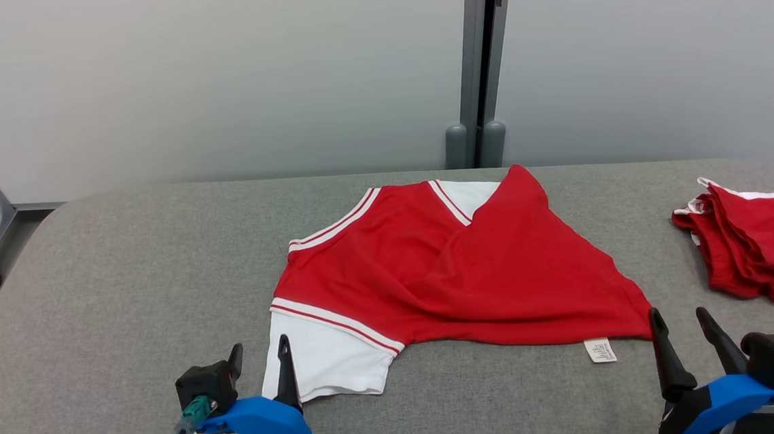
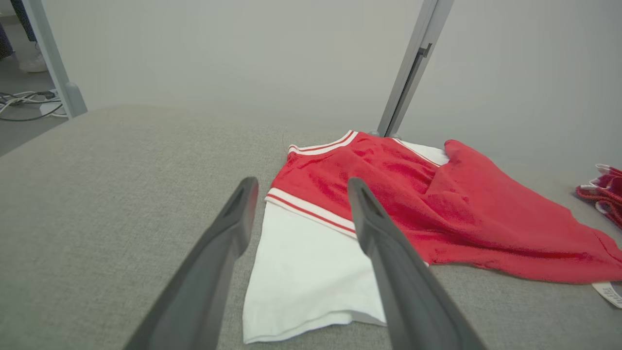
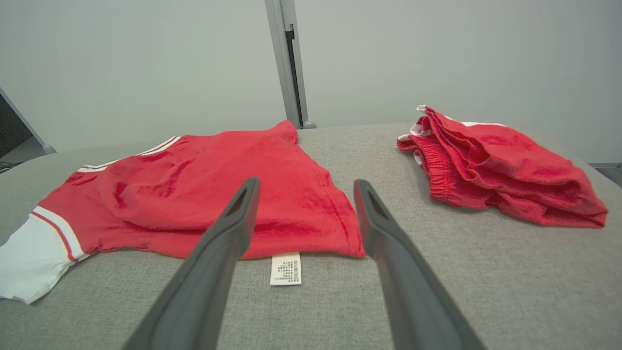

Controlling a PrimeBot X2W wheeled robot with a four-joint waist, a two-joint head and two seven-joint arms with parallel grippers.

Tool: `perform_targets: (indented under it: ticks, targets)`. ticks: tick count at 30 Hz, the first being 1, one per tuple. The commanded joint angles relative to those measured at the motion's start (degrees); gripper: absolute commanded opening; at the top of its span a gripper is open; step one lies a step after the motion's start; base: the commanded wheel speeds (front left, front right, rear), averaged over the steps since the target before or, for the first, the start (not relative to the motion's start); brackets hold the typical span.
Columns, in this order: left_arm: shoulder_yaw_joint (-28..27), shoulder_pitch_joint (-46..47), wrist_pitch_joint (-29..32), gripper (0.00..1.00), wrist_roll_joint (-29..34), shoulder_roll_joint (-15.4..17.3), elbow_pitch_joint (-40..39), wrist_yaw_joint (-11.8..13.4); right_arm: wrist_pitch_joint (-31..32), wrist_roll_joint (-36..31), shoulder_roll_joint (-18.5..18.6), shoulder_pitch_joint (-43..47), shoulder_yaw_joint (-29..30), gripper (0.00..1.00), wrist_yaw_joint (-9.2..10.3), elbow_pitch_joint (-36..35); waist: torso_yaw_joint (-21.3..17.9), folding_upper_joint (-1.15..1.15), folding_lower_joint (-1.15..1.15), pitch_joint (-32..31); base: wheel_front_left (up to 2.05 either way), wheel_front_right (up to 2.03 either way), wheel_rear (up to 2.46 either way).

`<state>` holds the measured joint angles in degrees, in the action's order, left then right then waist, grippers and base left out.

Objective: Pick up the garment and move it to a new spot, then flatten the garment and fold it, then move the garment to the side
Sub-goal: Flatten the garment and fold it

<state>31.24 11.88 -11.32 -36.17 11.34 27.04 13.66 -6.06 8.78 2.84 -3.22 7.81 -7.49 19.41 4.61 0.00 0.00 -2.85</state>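
The red cloth sports shirt [image 1: 459,273], with a round neck and red-and-white striped trim, lies spread on the grey felt-covered table [image 1: 125,276], about midway along its width and nearer its far edge. It is not flat: the part toward the table's right end is folded diagonally across the chest and covers some of the far white sleeve. Its other white sleeve end [image 1: 325,357] points toward the table's near edge. A small white care label [image 1: 600,350] pokes out from the hem onto the table.
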Motion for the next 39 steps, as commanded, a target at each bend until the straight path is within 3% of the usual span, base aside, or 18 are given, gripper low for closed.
perform_targets:
  ticks: [1, 7, 10, 22, 32, 33, 34, 35, 36, 39]
  targets:
    - [-0.2, -0.8, 1.9, 1.0, -0.9, 0.3, 0.8, 0.4, 0.3, 0.1, 0.1, 0.4, 0.2, 1.0, -0.01, 0.0, 0.0, 0.0, 0.0, 0.2, 0.0, 0.0, 0.0]
    - [0.1, -0.7, 12.6, 1.0, -3.8, 1.5, 3.6, 1.5, 1.7, -0.5, 0.1, -0.3, 1.4, 1.0, -0.01, 0.3, -0.2, 0.0, 0.0, 1.4, 0.0, 0.0, 0.0]
    - [0.0, -0.3, 15.2, 1.0, -4.7, 1.9, 4.8, 1.9, 2.1, -0.4, 0.1, -0.8, 1.1, 1.0, -0.01, 0.2, -0.7, 0.0, 0.0, 2.1, 0.0, 0.0, 0.0]
    - [-2.0, 2.2, 15.3, 1.0, -7.7, -0.2, 9.8, 1.5, 2.4, -1.1, 0.1, -2.6, 1.0, 1.0, -0.01, -0.9, -3.4, 0.0, 0.0, 5.5, 0.0, 0.0, 0.0]
    - [-1.6, 5.4, 16.0, 1.0, -8.9, -2.2, 14.4, -0.7, 2.6, -1.8, 0.1, -3.9, 0.9, 1.0, -0.01, -0.8, -4.5, 0.0, 0.0, 7.3, 0.0, 0.0, 0.0]
    - [-1.2, 5.8, 15.9, 0.79, -8.6, -2.3, 14.9, -1.1, 2.7, -1.9, 0.1, -4.1, 0.7, 1.0, -0.01, -0.7, -4.5, 0.0, 0.0, 7.5, 0.0, 0.0, 0.0]
    - [-1.0, 6.2, 15.8, 0.44, -8.3, -2.5, 15.2, -1.3, 2.8, -2.4, 0.1, -4.2, 0.6, 1.0, -0.01, -0.6, -4.5, 0.0, 0.0, 7.6, 0.0, 0.0, 0.0]
    - [-1.0, 6.2, 15.8, 0.44, -8.3, -2.5, 15.2, -1.3, 2.8, -2.4, 0.1, -4.2, 0.6, 1.0, -0.01, -0.6, -4.5, 0.0, 0.0, 7.6, 0.0, 0.0, 0.0]
    - [-0.9, 6.5, 15.4, 0.03, -8.4, -2.9, 15.4, -1.5, 3.1, -2.7, 0.1, -4.4, 0.4, 1.0, -0.01, -0.4, -4.5, 0.0, 0.0, 7.8, 0.0, 0.0, 0.0]
    - [-0.6, 7.7, 14.2, 0.0, -8.0, -3.3, 15.9, -2.2, 4.2, -4.3, 0.1, -5.7, 0.5, 1.0, -0.01, 0.3, -4.4, 0.0, 0.0, 8.3, 0.0, 0.0, 0.0]
